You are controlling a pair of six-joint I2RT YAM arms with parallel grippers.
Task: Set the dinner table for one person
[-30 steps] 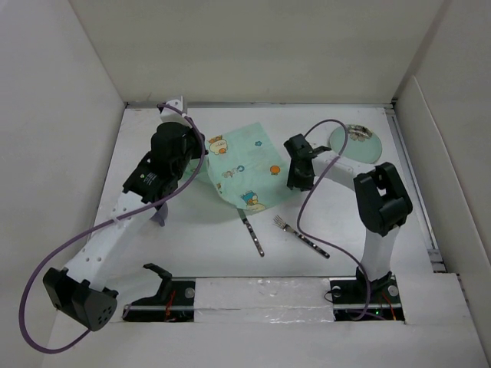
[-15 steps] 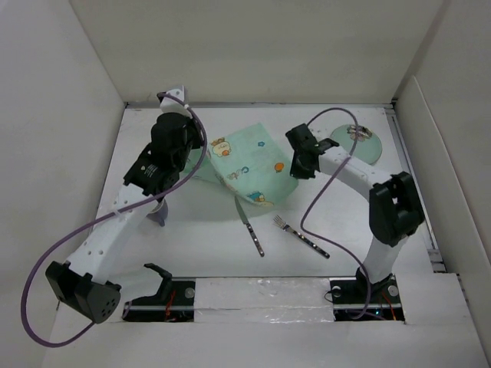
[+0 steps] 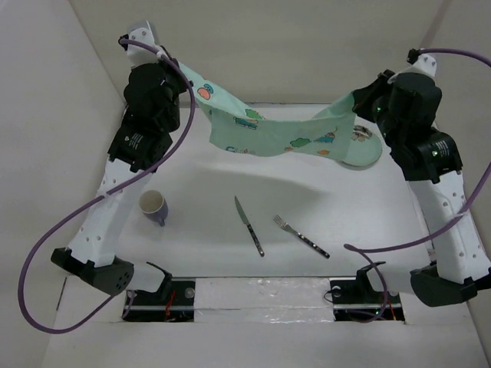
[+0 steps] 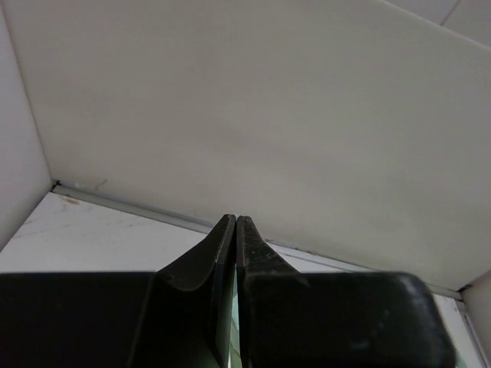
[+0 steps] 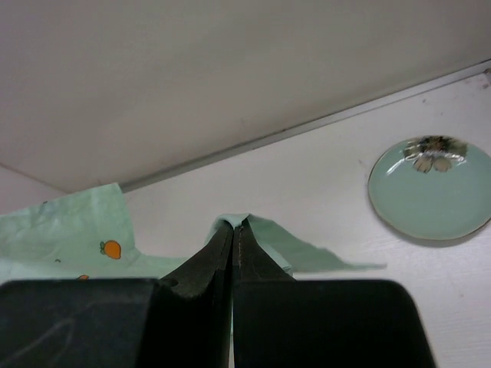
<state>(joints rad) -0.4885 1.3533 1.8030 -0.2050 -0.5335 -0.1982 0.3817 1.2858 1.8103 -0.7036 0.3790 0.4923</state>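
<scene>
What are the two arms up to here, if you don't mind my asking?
Both arms hold the mint-green placemat in the air above the table, the left gripper shut on one end and the right gripper on the other, so it sags between them. A cup, knife, fork and plate lie on the table below.

One dinner table (image 3: pixel 199 238), one placemat (image 3: pixel 268 138), one plate (image 3: pixel 369 156), one cup (image 3: pixel 153 205), one knife (image 3: pixel 249 226), one fork (image 3: pixel 301 236).
</scene>
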